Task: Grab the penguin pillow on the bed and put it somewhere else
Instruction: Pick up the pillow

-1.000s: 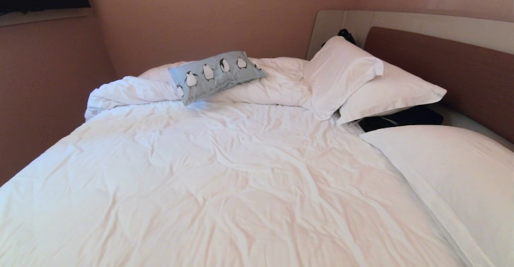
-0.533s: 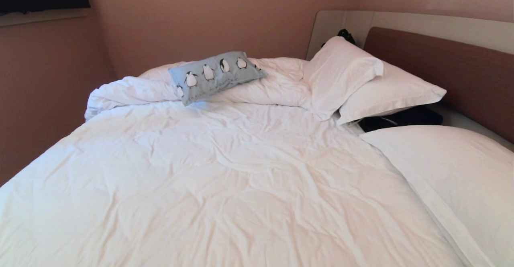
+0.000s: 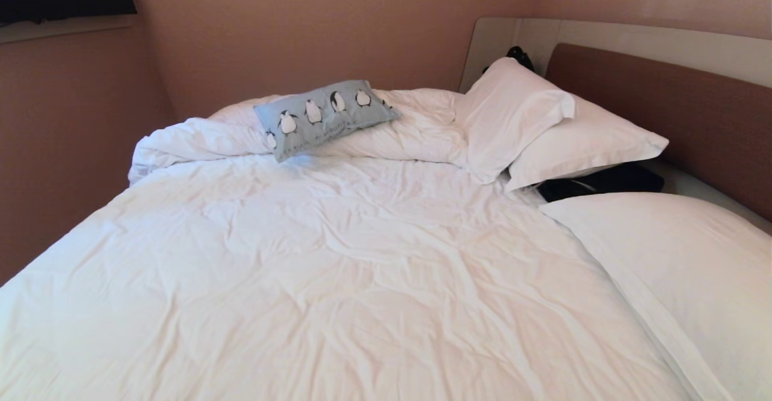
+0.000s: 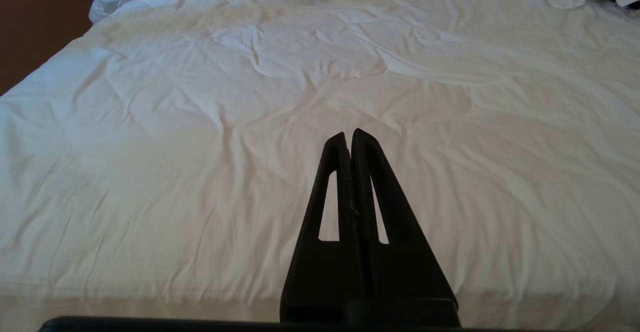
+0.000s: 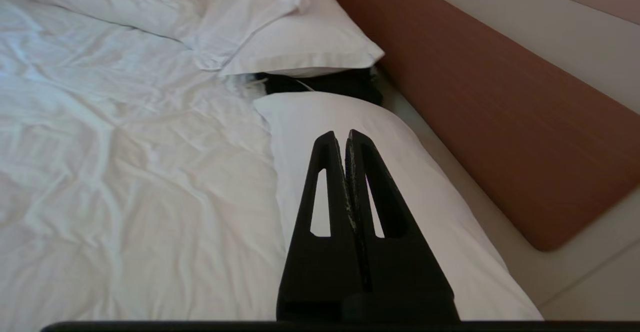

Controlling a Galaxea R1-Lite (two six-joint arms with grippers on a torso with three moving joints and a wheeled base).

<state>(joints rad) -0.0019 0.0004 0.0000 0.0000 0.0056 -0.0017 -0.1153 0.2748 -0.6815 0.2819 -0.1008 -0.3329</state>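
Scene shifted down; right gripper [image 5: 346, 133] closed, empty.

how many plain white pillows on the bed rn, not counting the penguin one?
3. Two stacked white pillows at the headboard, upper leaning on lower; a third large one nearest the robot on its right. More could be hidden under the duvet.

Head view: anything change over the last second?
Only the camera moved: the whole scene slid slightly down in the picture. The penguin pillow lies as before on the bunched duvet at the bed's far side. Nothing gripped or released; no arm in head view.
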